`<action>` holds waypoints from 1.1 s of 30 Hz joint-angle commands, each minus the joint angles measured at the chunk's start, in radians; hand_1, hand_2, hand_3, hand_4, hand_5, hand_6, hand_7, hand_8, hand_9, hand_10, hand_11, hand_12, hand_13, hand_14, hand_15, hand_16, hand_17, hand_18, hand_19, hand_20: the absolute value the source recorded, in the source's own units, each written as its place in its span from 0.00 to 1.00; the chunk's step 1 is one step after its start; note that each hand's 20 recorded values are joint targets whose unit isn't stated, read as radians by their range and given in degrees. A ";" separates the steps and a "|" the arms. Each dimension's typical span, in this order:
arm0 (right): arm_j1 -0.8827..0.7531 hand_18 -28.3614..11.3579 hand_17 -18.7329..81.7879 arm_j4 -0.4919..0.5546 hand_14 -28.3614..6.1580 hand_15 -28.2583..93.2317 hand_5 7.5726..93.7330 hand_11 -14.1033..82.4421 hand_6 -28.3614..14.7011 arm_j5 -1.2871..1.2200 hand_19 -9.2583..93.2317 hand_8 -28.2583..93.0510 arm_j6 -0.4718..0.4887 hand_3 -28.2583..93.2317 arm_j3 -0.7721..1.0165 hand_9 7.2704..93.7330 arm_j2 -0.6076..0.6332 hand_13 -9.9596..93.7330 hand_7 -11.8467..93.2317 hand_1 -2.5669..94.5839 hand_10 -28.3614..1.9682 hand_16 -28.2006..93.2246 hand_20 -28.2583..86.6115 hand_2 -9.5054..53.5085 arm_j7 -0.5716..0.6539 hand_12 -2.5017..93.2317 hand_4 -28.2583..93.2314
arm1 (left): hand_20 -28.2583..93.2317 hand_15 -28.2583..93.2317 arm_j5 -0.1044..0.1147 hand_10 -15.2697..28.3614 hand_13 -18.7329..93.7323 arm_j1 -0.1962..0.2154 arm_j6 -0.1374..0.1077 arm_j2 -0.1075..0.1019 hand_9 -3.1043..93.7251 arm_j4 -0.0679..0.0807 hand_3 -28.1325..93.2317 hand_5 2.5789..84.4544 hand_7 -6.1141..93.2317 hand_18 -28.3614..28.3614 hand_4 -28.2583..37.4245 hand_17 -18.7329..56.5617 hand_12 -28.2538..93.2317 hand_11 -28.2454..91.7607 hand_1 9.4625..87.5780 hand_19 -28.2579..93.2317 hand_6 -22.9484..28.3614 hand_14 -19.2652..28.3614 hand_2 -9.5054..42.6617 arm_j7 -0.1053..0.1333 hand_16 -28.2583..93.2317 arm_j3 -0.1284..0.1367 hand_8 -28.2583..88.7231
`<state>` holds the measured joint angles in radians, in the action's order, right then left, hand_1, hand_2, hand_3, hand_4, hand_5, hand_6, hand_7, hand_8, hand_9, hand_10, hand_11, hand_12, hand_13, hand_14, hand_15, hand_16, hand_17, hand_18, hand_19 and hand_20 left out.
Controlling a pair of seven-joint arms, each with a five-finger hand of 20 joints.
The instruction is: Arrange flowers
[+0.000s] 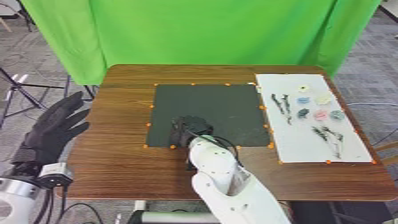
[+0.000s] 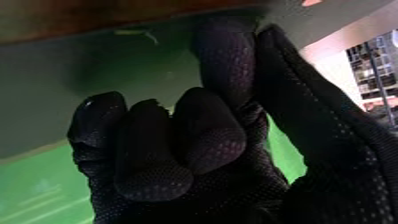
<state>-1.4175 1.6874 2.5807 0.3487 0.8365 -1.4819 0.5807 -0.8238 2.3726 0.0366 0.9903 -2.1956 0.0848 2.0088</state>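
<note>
Over the lower left part of the black mat [image 1: 209, 102] is my right hand [image 1: 193, 126]. In the right wrist view several fingers of my right hand [image 2: 213, 137] are curled, and another meets the thumb at the tip; I see nothing between them. A small green piece [image 2: 131, 32] lies against the mat there, too small to identify. On the white sheet [image 1: 275, 150] are small blooms: a white one [image 1: 303, 88], a blue one [image 1: 303, 100], a pale yellow one [image 1: 322, 100] and a pink one [image 1: 321, 115]. Dark stems [image 1: 277, 104] and a leafy spray [image 1: 330, 140] lie there. My left hand [image 1: 55, 127] is open beside the table.
Orange markers line the black mat and parts of the white sheet. The wooden table [image 1: 124, 170] extends around both. A green curtain [image 1: 213, 32] hangs behind its far edge, and a tripod [image 1: 27, 95] stands on the floor at the left.
</note>
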 commanded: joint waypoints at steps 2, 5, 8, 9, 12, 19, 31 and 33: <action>-0.016 0.12 0.54 0.029 0.49 0.92 0.92 0.82 0.69 -0.132 0.97 0.17 0.022 0.87 0.018 0.91 -0.017 0.84 0.58 0.26 0.60 0.55 0.60 0.29 0.028 0.55 0.05 | 0.32 0.37 0.008 0.53 0.27 0.002 0.015 -0.004 0.20 0.004 0.80 0.19 0.30 0.82 0.01 0.11 0.43 0.30 0.18 0.51 0.45 0.64 0.00 -0.011 0.30 0.000 0.14; -0.018 0.12 0.53 0.036 0.47 0.92 0.92 0.81 0.68 -0.210 0.97 0.18 0.049 0.85 0.033 0.91 -0.021 0.84 0.56 0.22 0.59 0.55 0.60 0.34 0.050 0.55 0.03 | 0.32 0.37 0.005 0.53 0.27 0.002 0.019 -0.001 0.20 0.002 0.80 0.19 0.30 0.82 0.01 0.11 0.43 0.30 0.18 0.51 0.45 0.64 0.00 -0.014 0.30 0.001 0.14; -0.021 0.11 0.53 0.038 0.46 0.92 0.93 0.80 0.67 -0.280 0.97 0.18 0.064 0.84 0.048 0.90 -0.028 0.83 0.54 0.19 0.57 0.55 0.60 0.42 0.065 0.54 0.02 | 0.32 0.37 0.006 0.53 0.27 -0.001 0.017 0.001 0.20 0.003 0.80 0.19 0.30 0.82 0.01 0.11 0.43 0.30 0.18 0.51 0.45 0.64 0.00 -0.018 0.30 0.001 0.14; -0.020 0.11 0.52 0.036 0.45 0.92 0.93 0.80 0.66 -0.284 0.97 0.18 0.062 0.84 0.049 0.90 -0.030 0.83 0.53 0.19 0.56 0.55 0.60 0.42 0.066 0.54 0.02 | 0.32 0.37 0.005 0.53 0.27 -0.002 0.018 0.002 0.20 0.003 0.80 0.19 0.30 0.82 0.01 0.11 0.43 0.30 0.18 0.51 0.45 0.64 0.00 -0.018 0.30 0.000 0.14; -0.024 0.11 0.52 0.035 0.44 0.92 0.93 0.80 0.66 -0.271 0.96 0.18 0.050 0.84 0.047 0.90 -0.029 0.82 0.51 0.19 0.55 0.55 0.60 0.43 0.056 0.54 0.02 | 0.32 0.37 0.005 0.53 0.27 -0.003 0.018 0.004 0.21 0.003 0.80 0.19 0.30 0.82 0.01 0.11 0.43 0.30 0.18 0.51 0.45 0.64 0.00 -0.019 0.30 -0.001 0.14; -0.016 0.12 0.51 0.043 0.44 0.92 0.92 0.80 0.66 -0.239 0.96 0.18 0.012 0.84 0.048 0.89 -0.017 0.82 0.51 0.19 0.55 0.55 0.60 0.43 0.041 0.54 0.02 | 0.32 0.37 0.005 0.53 0.27 -0.003 0.012 0.007 0.21 0.002 0.80 0.19 0.30 0.82 0.01 0.11 0.43 0.30 0.18 0.51 0.45 0.64 0.00 -0.019 0.30 0.000 0.14; 0.021 0.13 0.46 0.102 0.40 0.93 0.84 0.81 0.63 -0.003 0.92 0.18 -0.044 0.86 0.000 0.83 0.072 0.76 0.52 0.18 0.51 0.56 0.63 0.34 -0.020 0.56 0.04 | 0.32 0.37 0.006 0.53 0.27 0.029 0.000 0.023 0.21 -0.012 0.81 0.19 0.30 0.82 0.01 0.11 0.43 0.30 0.18 0.51 0.45 0.64 0.01 0.005 0.30 0.016 0.14; 0.025 0.13 0.46 0.110 0.39 0.93 0.84 0.82 0.63 -0.010 0.92 0.18 -0.049 0.86 -0.001 0.82 0.082 0.75 0.53 0.18 0.51 0.56 0.64 0.34 -0.025 0.56 0.04 | 0.32 0.37 0.006 0.53 0.27 0.027 0.002 0.022 0.21 -0.010 0.80 0.19 0.30 0.82 0.01 0.11 0.43 0.30 0.18 0.51 0.45 0.64 0.01 0.006 0.30 0.017 0.14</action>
<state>-1.4194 1.7552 2.6745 0.2943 0.8317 -1.4384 0.5672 -0.8223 2.3809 0.0402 1.0027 -2.1977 0.0822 2.0175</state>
